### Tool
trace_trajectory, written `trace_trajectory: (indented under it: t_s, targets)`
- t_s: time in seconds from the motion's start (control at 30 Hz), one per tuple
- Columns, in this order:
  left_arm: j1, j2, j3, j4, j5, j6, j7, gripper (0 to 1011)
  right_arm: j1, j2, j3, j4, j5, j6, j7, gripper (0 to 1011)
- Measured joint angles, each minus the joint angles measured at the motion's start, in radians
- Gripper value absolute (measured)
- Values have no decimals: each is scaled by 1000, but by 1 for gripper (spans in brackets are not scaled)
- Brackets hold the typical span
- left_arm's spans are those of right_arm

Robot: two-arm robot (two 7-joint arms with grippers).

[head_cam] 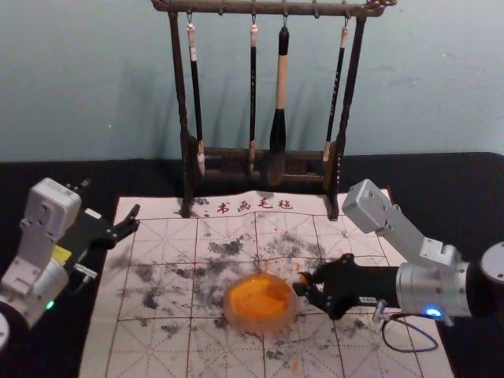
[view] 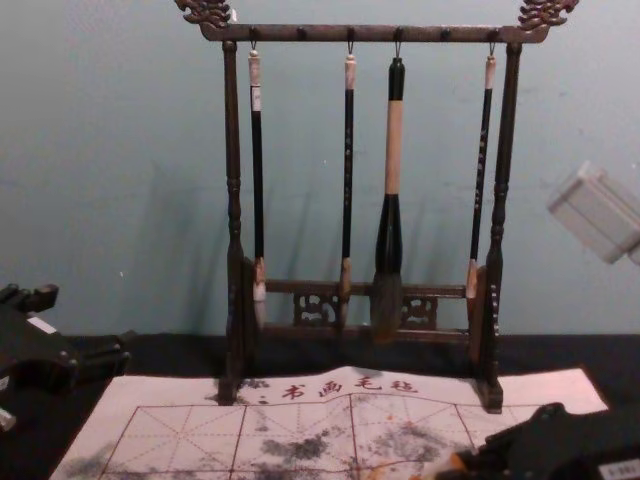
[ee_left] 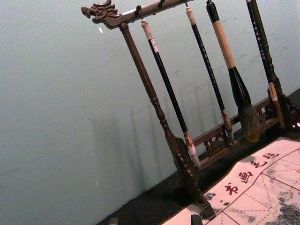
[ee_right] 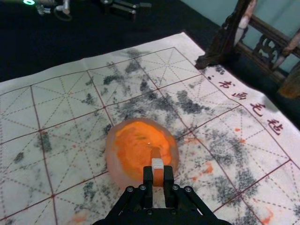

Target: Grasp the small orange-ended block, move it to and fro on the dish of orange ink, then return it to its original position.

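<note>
While left gripper (head_cam: 111,201) gapes near one mat (head_cam: 138,350), right gripper (head_cam: 305,284) pinches one block (ee_right: 158,176) by one dish (head_cam: 260,322).

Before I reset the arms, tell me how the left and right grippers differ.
The left gripper is open and empty; the right gripper is shut on the block. The left gripper sits at the mat's left edge; the right gripper is at the dish. Both are black.
</note>
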Motion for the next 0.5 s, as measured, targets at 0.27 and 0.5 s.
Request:
trace_trajectory:
  t_s: [0.27, 0.5]
  targets:
    - [0, 0, 0, 0, 0, 0, 0, 1001, -12, 22, -5, -27, 3, 6, 16, 109]
    - [0, 0, 0, 0, 0, 0, 0, 1001, -12, 25, -16, -37, 5, 3, 30, 109]
